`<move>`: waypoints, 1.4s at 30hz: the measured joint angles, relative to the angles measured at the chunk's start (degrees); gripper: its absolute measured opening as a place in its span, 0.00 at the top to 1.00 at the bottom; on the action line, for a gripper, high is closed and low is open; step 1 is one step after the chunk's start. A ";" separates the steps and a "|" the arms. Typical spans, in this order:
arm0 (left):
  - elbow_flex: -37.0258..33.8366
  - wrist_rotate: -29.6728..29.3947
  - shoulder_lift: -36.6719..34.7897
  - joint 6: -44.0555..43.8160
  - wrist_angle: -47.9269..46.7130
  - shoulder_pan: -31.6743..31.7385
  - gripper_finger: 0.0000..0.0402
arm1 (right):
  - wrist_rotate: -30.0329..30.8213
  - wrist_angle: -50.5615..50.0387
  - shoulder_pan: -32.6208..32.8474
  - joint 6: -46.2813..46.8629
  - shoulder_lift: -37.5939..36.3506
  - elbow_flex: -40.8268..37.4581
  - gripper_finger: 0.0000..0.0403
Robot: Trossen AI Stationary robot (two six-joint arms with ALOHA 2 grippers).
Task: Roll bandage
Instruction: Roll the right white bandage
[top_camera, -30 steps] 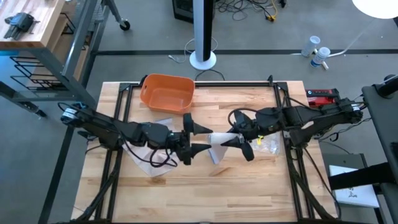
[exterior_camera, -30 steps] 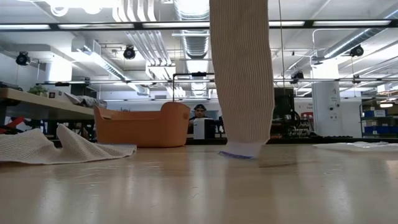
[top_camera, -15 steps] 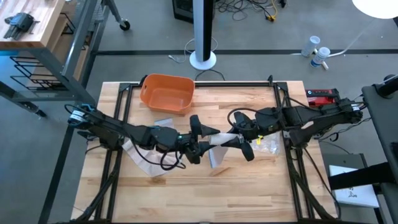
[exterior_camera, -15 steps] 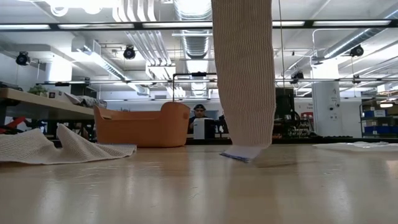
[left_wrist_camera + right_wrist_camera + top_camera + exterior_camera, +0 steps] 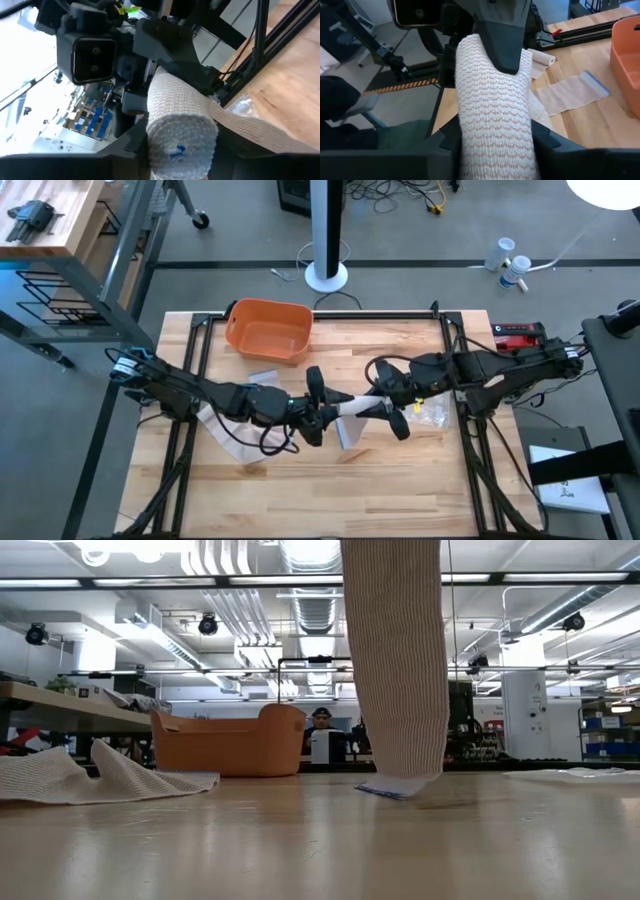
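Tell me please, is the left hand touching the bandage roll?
Touching: the right wrist view shows the left hand pressed onto the bandage roll.

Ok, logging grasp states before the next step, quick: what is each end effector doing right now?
Left end effector: closed on the bandage roll.
Right end effector: closed on the same bandage roll, at its other end.

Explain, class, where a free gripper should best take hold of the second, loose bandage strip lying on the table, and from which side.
Probably at the loose bandage strip's free end nearest the table's front edge, coming straight down from above. It lies rumpled and limp, so there are raised folds to pinch. The left gripper and right gripper both hold the bandage roll.
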 joint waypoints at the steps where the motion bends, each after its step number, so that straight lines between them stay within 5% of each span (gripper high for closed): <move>1: -0.01 -0.04 -0.04 -0.59 -0.05 -0.05 0.70 | 0.01 -0.01 0.00 -1.11 0.00 0.00 0.65; 8: -0.11 -3.91 -2.96 -7.16 -0.52 -0.25 0.71 | 1.08 -0.06 0.60 -10.07 -2.37 0.55 0.44; 15: -0.11 -3.62 -7.88 -18.34 -1.82 -0.16 0.71 | 16.37 2.84 5.11 -19.49 -3.49 -1.00 0.33; 19: -0.09 -1.07 -8.61 -24.05 -1.94 -0.16 0.71 | 18.07 10.93 5.92 -22.54 -1.46 -3.91 0.33; 28: -0.11 6.80 -8.91 -33.43 -1.77 -0.21 0.71 | 19.75 20.52 5.79 -26.57 2.03 -6.95 0.51; 37: -0.11 12.60 -10.05 -42.79 0.64 -0.21 0.71 | 19.75 22.21 5.79 -29.86 4.20 -7.45 0.97; 42: -0.11 12.03 -12.19 -43.04 1.47 -0.21 0.71 | 19.76 21.16 5.80 -27.80 4.07 -9.32 0.99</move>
